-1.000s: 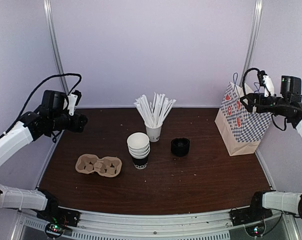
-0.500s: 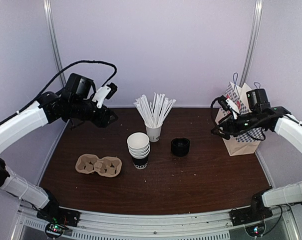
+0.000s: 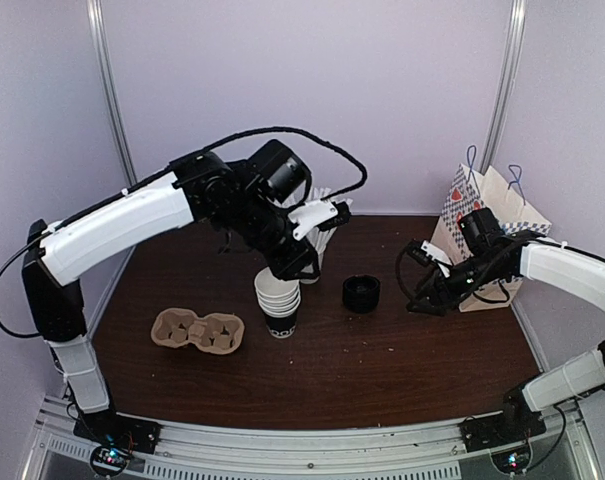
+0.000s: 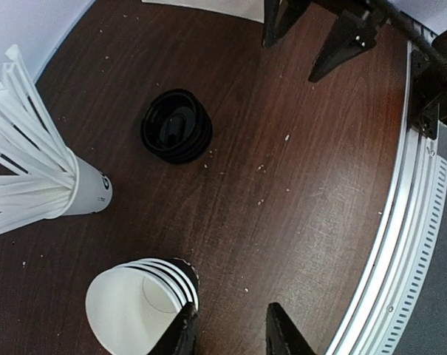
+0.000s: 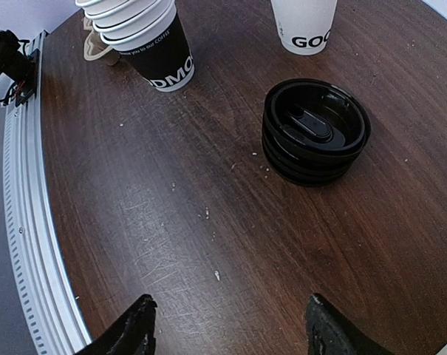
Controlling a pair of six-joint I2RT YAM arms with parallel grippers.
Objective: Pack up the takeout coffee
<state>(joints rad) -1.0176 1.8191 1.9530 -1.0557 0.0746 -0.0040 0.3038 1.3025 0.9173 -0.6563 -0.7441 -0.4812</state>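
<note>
The left fingers (image 4: 180, 334) stand narrowly apart with nothing between them, one tip just beside the rim of the stack of cups (image 4: 138, 303). The right fingers (image 5: 134, 329) gape wide and empty above the bare surface (image 5: 171, 222), near the stack of lids (image 5: 315, 129). No lidded takeout coffee shows; its likely parts sit mid-surface, the two stacks apart. A paper cup is probably light, thin-walled and easily crushed, and nested ones may lift together, so pinch gently around the wall under the rim. The cups stand upright, mouths up, long axis vertical; the lids lie flat.
</note>
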